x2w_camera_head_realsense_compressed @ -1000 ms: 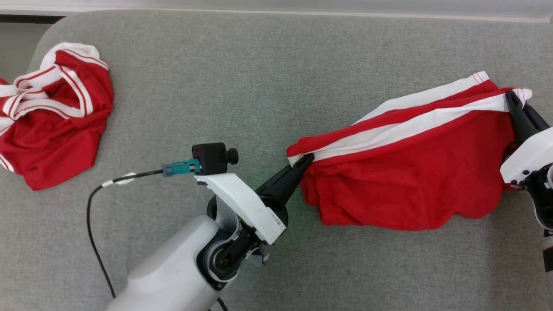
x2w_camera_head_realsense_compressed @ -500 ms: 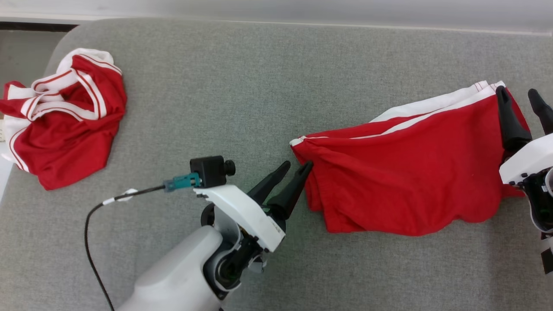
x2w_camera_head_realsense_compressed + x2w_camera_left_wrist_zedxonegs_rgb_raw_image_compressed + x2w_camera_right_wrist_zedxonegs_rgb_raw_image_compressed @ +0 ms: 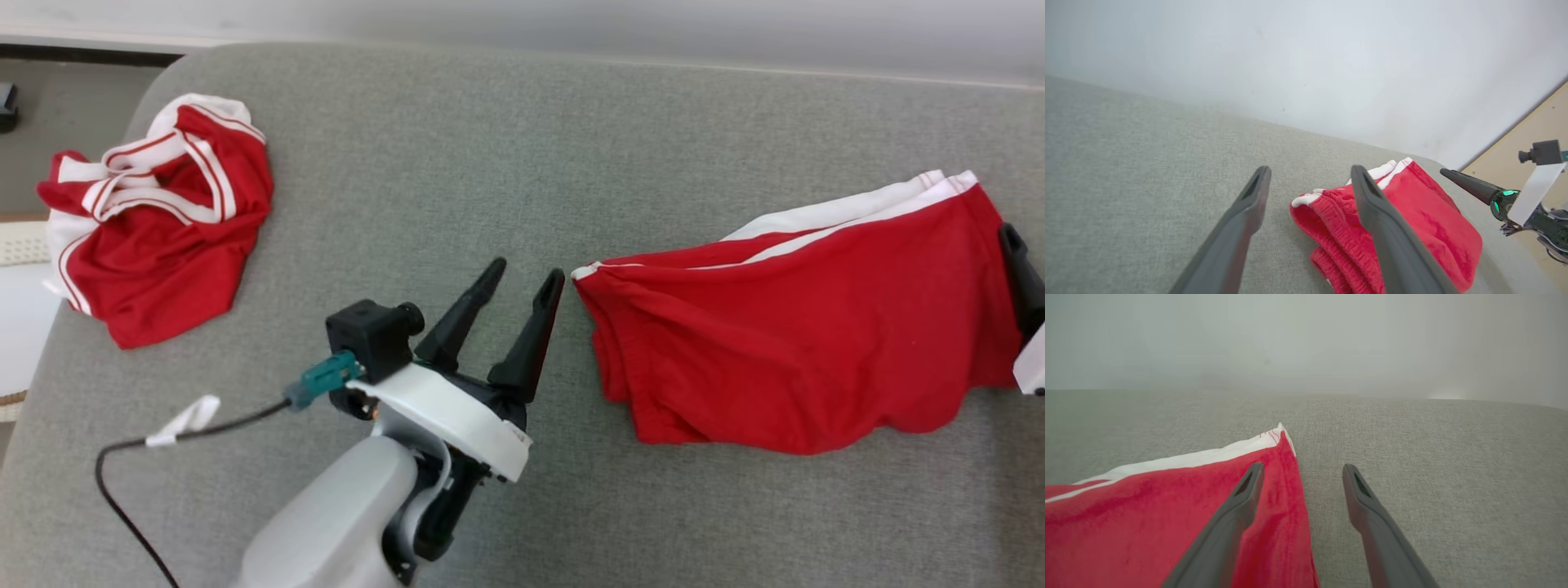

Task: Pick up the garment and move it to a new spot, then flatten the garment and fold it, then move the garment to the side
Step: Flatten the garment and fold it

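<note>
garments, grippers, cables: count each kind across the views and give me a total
red and white garments: 2, the crumpled garment at the left and the spread garment at the right
grippers: 2, the left gripper and the right gripper, both open and holding nothing
black cable: 1
total: 5

In the right wrist view, the left finger of the right gripper covers a strip of the red shorts, which run off the left and bottom edges; the wall beyond is a blur. The head view's right edge cuts that gripper down to one finger and a sliver of white housing. In the left wrist view, the right finger of the left gripper hides part of the shorts' waistband. A small dark thing at the head view's left edge is cut off too far to name.
</note>
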Motion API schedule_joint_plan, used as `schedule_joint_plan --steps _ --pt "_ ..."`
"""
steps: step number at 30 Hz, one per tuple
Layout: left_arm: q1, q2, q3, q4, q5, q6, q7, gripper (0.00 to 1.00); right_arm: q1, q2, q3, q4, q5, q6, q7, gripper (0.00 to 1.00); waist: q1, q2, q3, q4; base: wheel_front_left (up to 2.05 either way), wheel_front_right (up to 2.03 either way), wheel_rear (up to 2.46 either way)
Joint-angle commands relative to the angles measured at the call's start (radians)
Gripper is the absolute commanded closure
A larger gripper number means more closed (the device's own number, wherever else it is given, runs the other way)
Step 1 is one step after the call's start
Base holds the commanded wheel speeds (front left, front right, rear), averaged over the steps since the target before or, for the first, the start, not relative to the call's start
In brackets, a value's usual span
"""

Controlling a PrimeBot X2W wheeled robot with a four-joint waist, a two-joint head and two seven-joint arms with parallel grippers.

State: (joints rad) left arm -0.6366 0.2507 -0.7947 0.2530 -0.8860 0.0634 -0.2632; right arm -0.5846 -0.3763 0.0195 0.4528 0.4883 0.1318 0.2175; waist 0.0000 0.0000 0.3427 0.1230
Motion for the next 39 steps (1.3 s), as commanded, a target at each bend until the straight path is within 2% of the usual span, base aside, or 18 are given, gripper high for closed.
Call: schedule_joint_plan --steps 1,5,9,15,16,18,19,26,29,39 --pt "0.033 -0.013 0.030 -0.029 0.054 0.014 -0.001 0.00 0.020 -0.008 0.001 0.000 -0.007 -0.002 0.023 0.00 0.0000 0.0000 0.011 0.010 0.00 0.00 0.00" --pt "0.080 -0.041 0.104 -0.104 0.240 0.040 -0.001 0.00 0.034 -0.036 -0.006 -0.005 -0.011 -0.002 0.084 0.00 0.0000 0.0000 0.032 0.036 0.00 0.00 0.00" --pt "0.124 -0.073 0.160 -0.133 0.371 0.040 -0.002 0.00 0.034 -0.046 -0.003 0.012 -0.025 -0.002 0.138 0.00 0.0000 0.0000 0.051 0.061 0.00 0.00 0.00" --pt "0.190 -0.125 0.225 -0.118 0.443 0.001 -0.002 0.00 0.045 -0.034 0.062 0.017 0.020 0.001 0.253 0.00 0.0000 0.0000 0.056 0.090 0.00 0.00 0.00" --pt "0.200 -0.131 0.236 -0.113 0.451 -0.006 -0.002 0.00 0.048 -0.027 0.074 0.012 0.037 0.003 0.265 0.12 0.0000 0.0000 0.054 0.094 0.00 0.00 0.00" --pt "0.220 -0.143 0.258 -0.105 0.463 -0.021 -0.002 0.00 0.055 -0.025 0.098 -0.001 0.058 0.003 0.286 0.86 0.0000 0.0000 0.049 0.097 0.00 0.00 0.00" --pt "0.229 -0.149 0.268 -0.101 0.471 -0.026 -0.002 0.00 0.060 -0.023 0.112 -0.008 0.073 0.003 0.293 1.00 0.0000 0.0000 0.046 0.098 0.00 0.00 0.00" --pt "0.300 -0.167 0.337 -0.083 0.527 -0.062 -0.002 0.00 0.076 -0.041 0.123 -0.048 0.133 0.001 0.247 1.00 0.0000 0.0000 -0.006 0.076 0.00 0.00 0.00" --pt "0.337 -0.153 0.363 -0.079 0.571 -0.070 -0.002 0.00 0.093 -0.055 0.110 -0.052 0.155 -0.001 0.221 1.00 0.0000 0.0000 -0.045 0.053 0.00 0.00 0.00" --pt "0.484 -0.165 0.441 -0.093 0.629 -0.095 -0.002 0.00 0.206 -0.070 0.000 -0.037 0.184 -0.001 0.184 1.00 0.0000 0.0000 -0.162 -0.012 0.00 0.00 0.00"
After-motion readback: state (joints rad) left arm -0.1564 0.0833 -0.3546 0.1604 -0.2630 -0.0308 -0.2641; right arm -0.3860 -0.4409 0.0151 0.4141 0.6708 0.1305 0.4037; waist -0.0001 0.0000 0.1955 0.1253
